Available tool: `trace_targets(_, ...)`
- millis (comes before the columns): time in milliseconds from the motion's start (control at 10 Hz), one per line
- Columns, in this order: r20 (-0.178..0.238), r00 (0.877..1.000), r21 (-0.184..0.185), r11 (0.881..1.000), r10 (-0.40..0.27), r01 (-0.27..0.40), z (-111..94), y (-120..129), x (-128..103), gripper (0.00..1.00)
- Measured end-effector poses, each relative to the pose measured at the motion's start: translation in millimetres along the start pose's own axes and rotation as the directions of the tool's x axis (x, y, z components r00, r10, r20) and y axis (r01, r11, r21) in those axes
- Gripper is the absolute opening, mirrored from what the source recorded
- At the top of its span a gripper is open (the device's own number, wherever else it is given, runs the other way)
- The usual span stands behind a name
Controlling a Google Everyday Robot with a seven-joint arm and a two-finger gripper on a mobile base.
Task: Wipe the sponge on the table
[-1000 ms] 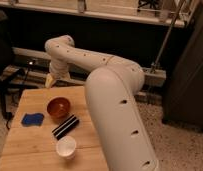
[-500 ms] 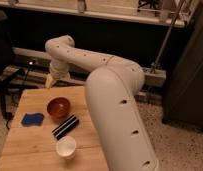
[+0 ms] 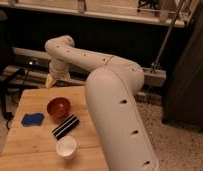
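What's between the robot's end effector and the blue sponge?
Only bare wooden table, as the camera view shows. The end effector hovers by the far edge, the sponge lies nearer, and the bowl sits beside that stretch.

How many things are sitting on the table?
4: blue sponge at the left edge, red-brown bowl beside it, striped block in the middle, white cup nearest the camera. The arm may hide more. The gripper hangs open above the far edge.
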Motion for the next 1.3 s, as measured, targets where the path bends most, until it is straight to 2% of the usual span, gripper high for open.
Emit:
trace_targets(1100, -0.001, 1.0, 0.003, 1.0, -0.004, 0.004, 0.5, 0.1, 0.0, 0.8)
trace_targets(1200, -0.003, 1.0, 0.009, 1.0, -0.015, 0.015, 1.3, 0.1, -0.1, 0.8)
trace_targets(1300, 0.005, 0.998, 0.016, 0.998, -0.068, 0.068, 6.1, 6.9, -5.9, 0.8)
